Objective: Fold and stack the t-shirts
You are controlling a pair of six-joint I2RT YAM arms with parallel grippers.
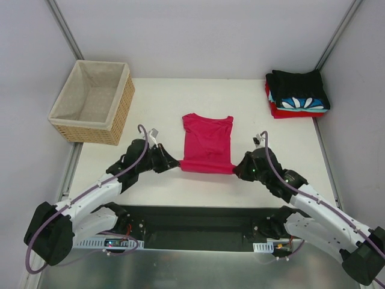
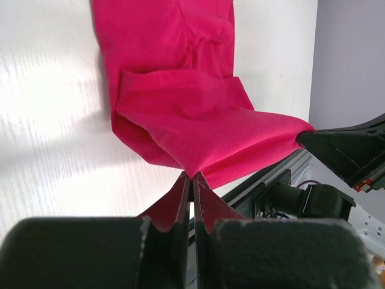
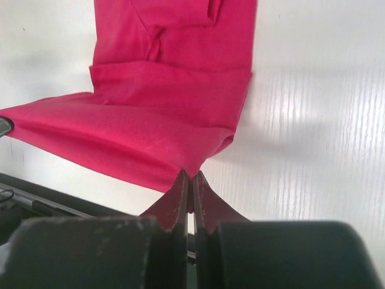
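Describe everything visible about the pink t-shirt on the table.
The crimson-pink t-shirt is plain, soft cloth, apparently folded narrow with sleeves tucked in. It lies lengthwise on the white table, far end flat, near hem lifted and pulled taut. The left claw and right claw are each shut on one near corner. Nothing else touches it.

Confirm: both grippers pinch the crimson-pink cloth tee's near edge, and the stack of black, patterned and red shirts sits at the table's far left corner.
Only the corner is wrong: the top view shows the folded shirt stack at the far right.
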